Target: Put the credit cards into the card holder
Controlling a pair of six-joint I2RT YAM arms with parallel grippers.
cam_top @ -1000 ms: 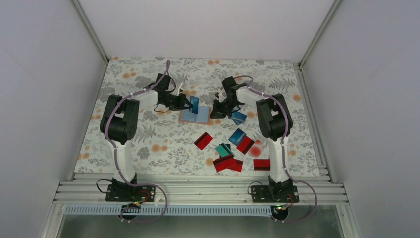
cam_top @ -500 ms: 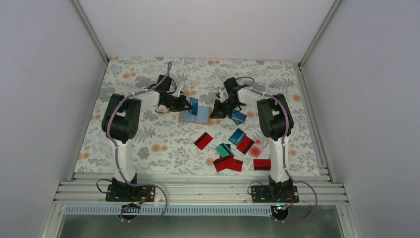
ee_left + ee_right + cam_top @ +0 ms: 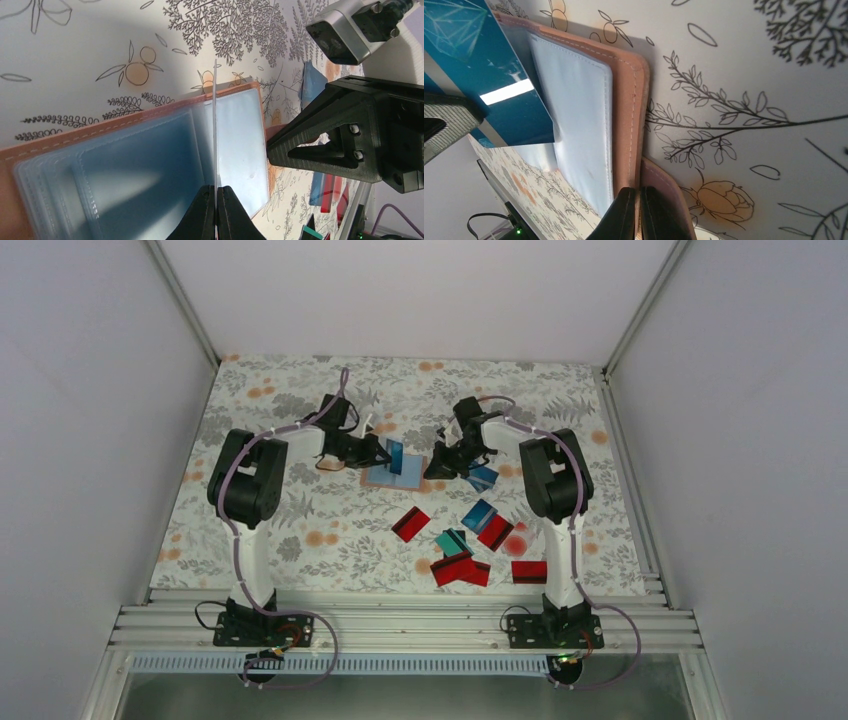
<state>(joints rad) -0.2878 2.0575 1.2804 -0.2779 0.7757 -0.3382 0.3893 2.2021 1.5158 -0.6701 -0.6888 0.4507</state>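
White walls [image 3: 100, 390] boxed the floral tabletop [image 3: 300, 510]; left end effector [image 3: 216, 195] clamped a blue card [image 3: 499, 65], right end effector [image 3: 639, 200] pinched the card holder [image 3: 626, 100].

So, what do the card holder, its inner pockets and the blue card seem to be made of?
Card holder: tan leather or imitation, matte, stitched along its edge. Inner pockets: soft clear plastic, probably vinyl, slightly milky. Blue card: stiff glossy plastic; it mirrors a bright strip.

Tan leather-like card holder [image 3: 630, 100]: matt, stitched edge, w/ clear, slightly hazy, smooth plastic sleeves [image 3: 150, 170] inside. Teal-blue plastic card [image 3: 499, 95]: glossy, reflective. Floral-print table cover [image 3: 300, 520]: matt, smooth.
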